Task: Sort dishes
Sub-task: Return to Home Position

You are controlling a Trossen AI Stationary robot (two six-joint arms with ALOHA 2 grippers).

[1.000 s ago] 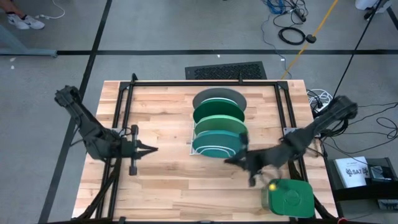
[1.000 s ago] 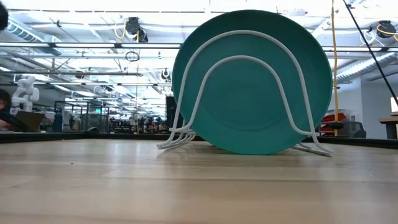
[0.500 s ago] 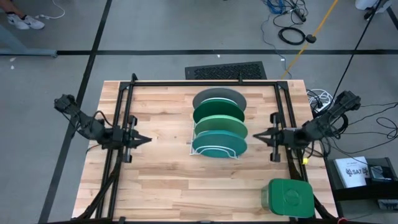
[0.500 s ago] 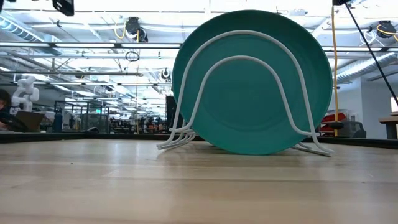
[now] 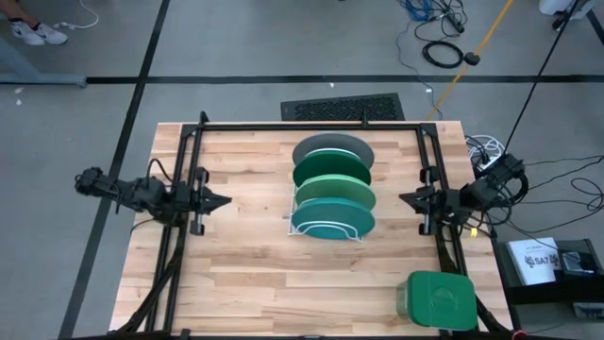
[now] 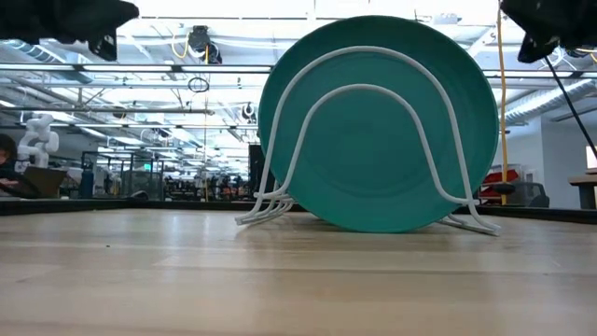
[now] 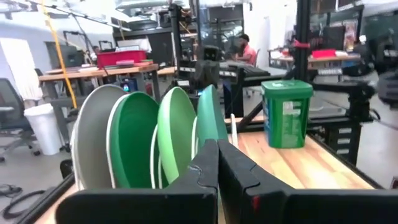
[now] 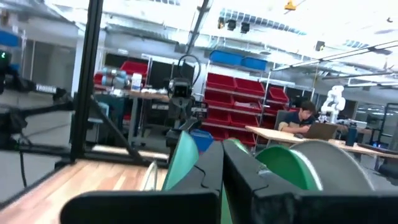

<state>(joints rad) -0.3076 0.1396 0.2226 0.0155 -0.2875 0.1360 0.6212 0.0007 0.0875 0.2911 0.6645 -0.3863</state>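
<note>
I am seeing all four plates standing on edge in the white wire rack (image 5: 293, 213), which is sitting around the middle of the tabletop (image 5: 245, 279), a little toward its far edge. The grey plate (image 5: 332, 145) is standing closest to the far edge. In front of it the dark green plate (image 5: 332, 170) is standing, then the light green plate (image 5: 335, 193). The teal plate (image 5: 332, 218) is taking the front slot, facing the near edge. In the low view the teal plate is filling most of the middle, with two white wire arches crossing its face. It is hiding the other three plates behind it.

The left tool (image 5: 226, 200) is hovering above the tabletop near the left edge, pointing toward the rack and well apart from it. Its own camera is showing its two dark fingers (image 7: 202, 165) pressed together with nothing between them. The right tool (image 5: 404, 198) is hovering near the right edge, also pointing toward the rack and well apart from it. Its fingers (image 8: 208, 168) are likewise closed on nothing.

A green square lidded container (image 5: 439, 302) is sitting in the near right corner of the tabletop, well apart from the rack. Beyond the tabletop, the right wrist view is showing a person (image 8: 305, 116) sitting at a desk in the room behind.
</note>
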